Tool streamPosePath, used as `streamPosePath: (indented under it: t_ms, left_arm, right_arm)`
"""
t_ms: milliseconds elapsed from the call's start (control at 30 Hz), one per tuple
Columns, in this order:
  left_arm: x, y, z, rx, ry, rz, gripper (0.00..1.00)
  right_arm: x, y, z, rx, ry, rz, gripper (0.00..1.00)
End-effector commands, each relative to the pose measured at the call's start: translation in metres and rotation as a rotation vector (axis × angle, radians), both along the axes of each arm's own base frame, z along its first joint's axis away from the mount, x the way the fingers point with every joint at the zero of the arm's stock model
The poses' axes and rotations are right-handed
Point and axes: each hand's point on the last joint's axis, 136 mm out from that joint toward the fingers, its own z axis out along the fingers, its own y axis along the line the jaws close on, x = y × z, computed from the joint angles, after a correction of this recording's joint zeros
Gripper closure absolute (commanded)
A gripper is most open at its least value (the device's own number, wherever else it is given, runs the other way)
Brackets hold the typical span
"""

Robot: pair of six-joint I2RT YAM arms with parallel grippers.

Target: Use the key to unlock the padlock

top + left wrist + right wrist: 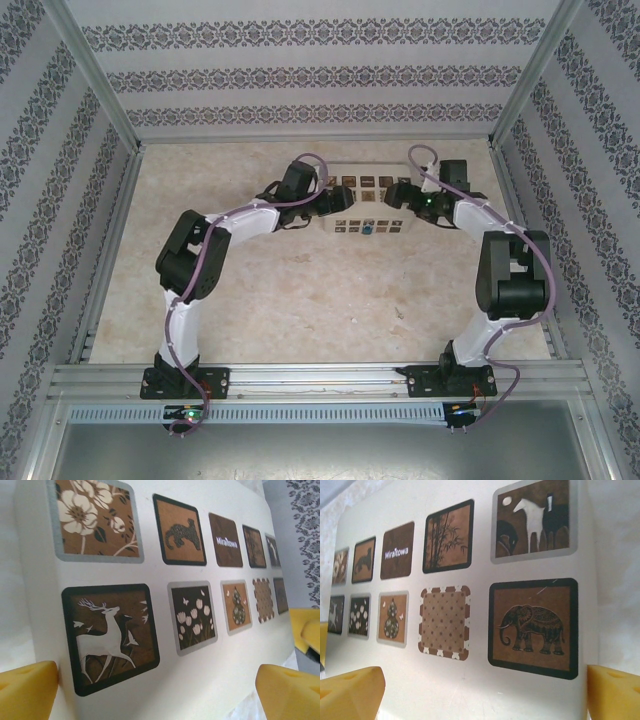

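White arms (245, 218) bowed inward, fingers (285, 690) wide

from above, the padlock (368, 230) was a blue speck at the near edge of the white box (365, 215), its shackle too small to tell. the left hand (325, 203) and right hand (392, 195) hid the box's two ends. the wrist views' bottom edge cut off the yellow fingertips (27, 690).

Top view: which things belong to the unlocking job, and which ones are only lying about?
For the job: padlock, small and blue; left gripper, open; right gripper, open; white box with brown tiles.
Lying about: nothing.
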Motion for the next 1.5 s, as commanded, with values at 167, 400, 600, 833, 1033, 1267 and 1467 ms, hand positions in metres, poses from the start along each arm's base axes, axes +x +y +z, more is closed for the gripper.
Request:
streamPosePath:
  t_ms: [167, 400, 600, 833, 1033, 1267, 1467]
  left_arm:
    - [-0.026, 0.0, 0.043, -0.083, -0.073, -0.076, 0.01]
    - [-0.039, 0.029, 0.044, -0.061, -0.062, -0.034, 0.01]
    - [-0.041, 0.054, 0.042, -0.04, -0.057, 0.016, 0.0]
    - [-0.038, 0.079, 0.035, -0.012, -0.046, 0.065, 0.0]
    - [-0.036, 0.1, 0.027, -0.008, -0.029, 0.108, 0.0]
    - [-0.037, 0.13, 0.026, 0.04, -0.036, 0.166, 0.01]
    - [-0.048, 0.173, 0.05, 0.109, -0.123, 0.232, 0.01]
  right_arm:
    - [-0.048, 0.072, 0.016, 0.121, -0.009, 0.155, 0.02]
    - [-0.078, 0.099, 0.011, 0.13, -0.012, 0.177, 0.02]
    - [-0.1, 0.124, 0.007, 0.116, -0.007, 0.199, 0.02]
    - [-0.114, 0.144, 0.005, 0.112, -0.001, 0.239, 0.02]
    - [-0.121, 0.15, 0.003, 0.112, 0.025, 0.261, 0.02]
    - [-0.119, 0.124, 0.007, -0.012, -0.006, 0.161, 0.02]
    - [-0.133, 0.072, 0.022, -0.217, -0.008, 0.035, 0.02]
